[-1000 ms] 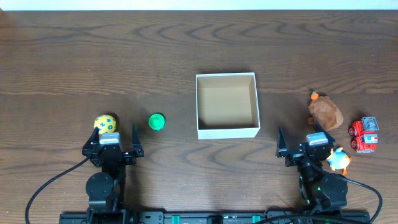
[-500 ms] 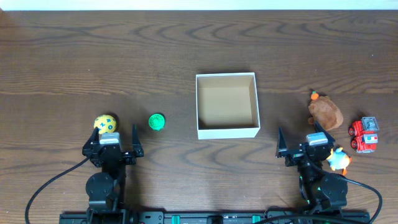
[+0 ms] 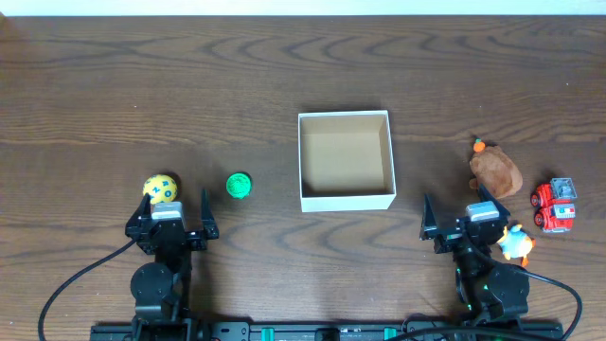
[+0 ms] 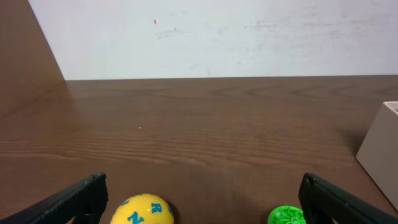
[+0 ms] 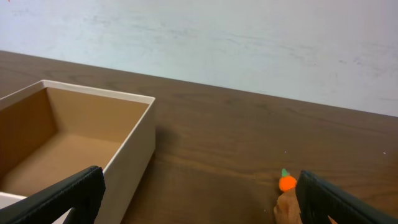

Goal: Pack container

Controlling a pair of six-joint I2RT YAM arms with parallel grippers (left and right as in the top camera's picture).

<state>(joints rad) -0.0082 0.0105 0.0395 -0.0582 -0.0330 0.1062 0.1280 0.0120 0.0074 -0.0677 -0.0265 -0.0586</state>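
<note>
The container [image 3: 345, 199], a square white-walled box with a tan inside, sits empty at the table's middle; it also shows in the right wrist view [image 5: 134, 146] and at the left wrist view's right edge [image 4: 379, 149]. A yellow ball with blue letters [image 3: 159, 188] [image 4: 143, 210] and a green disc [image 3: 239, 186] [image 4: 286, 216] lie just ahead of my left gripper [image 3: 169, 220], which is open and empty. My right gripper [image 3: 461, 220] is open and empty. A brown plush toy with an orange tip [image 3: 495, 171] [image 5: 287, 183] lies ahead of it to the right.
A red toy truck [image 3: 555, 206] lies at the far right. A white and orange toy with blue [image 3: 515, 243] lies beside the right arm. A white wall [image 4: 211, 37] rises behind the table's far edge.
</note>
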